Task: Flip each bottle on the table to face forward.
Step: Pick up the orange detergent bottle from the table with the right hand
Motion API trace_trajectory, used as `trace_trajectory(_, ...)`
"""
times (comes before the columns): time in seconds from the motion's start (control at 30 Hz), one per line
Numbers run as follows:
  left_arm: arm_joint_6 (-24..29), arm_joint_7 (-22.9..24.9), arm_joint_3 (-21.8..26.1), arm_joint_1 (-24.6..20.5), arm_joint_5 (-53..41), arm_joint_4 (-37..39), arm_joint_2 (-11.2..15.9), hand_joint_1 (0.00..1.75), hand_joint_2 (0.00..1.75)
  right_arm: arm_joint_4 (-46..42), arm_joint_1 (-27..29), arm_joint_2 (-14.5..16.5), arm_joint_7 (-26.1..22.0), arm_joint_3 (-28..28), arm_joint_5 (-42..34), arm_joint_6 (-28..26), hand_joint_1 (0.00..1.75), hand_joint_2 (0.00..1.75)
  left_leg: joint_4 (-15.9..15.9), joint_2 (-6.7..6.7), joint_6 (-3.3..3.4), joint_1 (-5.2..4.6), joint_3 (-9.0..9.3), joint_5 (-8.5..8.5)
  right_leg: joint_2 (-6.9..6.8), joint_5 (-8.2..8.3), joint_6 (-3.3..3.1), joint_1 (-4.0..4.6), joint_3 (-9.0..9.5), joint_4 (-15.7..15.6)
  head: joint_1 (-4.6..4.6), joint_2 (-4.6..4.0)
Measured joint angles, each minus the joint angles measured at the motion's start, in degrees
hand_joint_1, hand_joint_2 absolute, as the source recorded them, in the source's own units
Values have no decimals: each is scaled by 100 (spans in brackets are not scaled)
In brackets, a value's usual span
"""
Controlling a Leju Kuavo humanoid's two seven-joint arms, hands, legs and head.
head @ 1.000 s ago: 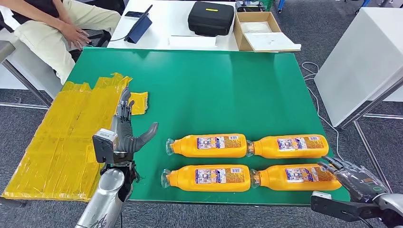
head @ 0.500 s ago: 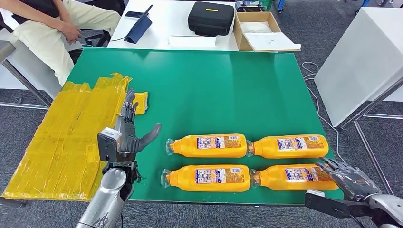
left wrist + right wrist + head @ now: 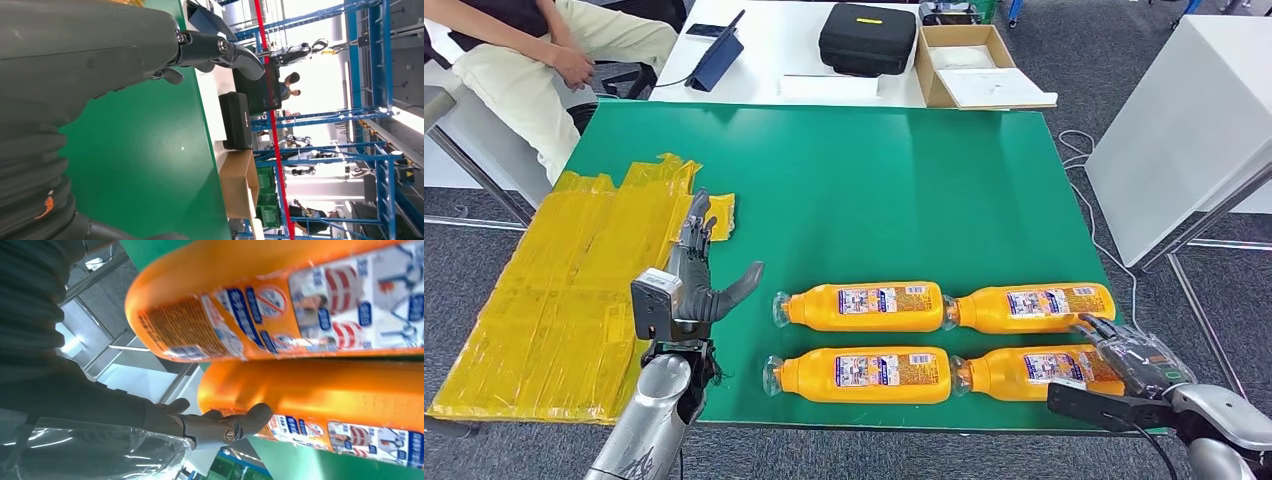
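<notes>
Four orange bottles lie on their sides in two rows of two on the green table (image 3: 874, 180), labels up, caps toward my left. My right hand (image 3: 1136, 358) rests over the base end of the near right bottle (image 3: 1034, 372), just beside the far right bottle (image 3: 1029, 308); its fingers appear to touch the bottle, though I cannot tell whether they grip it. My left hand (image 3: 696, 280) stands upright and released, fingers apart, beside the far left bottle (image 3: 864, 305) and near left bottle (image 3: 859, 375).
</notes>
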Motion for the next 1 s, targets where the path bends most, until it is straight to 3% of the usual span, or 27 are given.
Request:
trace_trajectory(0.43,9,50,0,-1,11,0,-20,0,175,169,-132,110,15,304,32,106,0,175,0,-2,0,0,0,0,-1,-1,0,0,0,0,1,0)
trace_trajectory(1.0,9,39,2,-67,37,162,-20,0,175,8,269,-136,95,504,-192,389,0,175,0,-1,0,0,3,-2,-1,-1,-1,0,2,0,1,0)
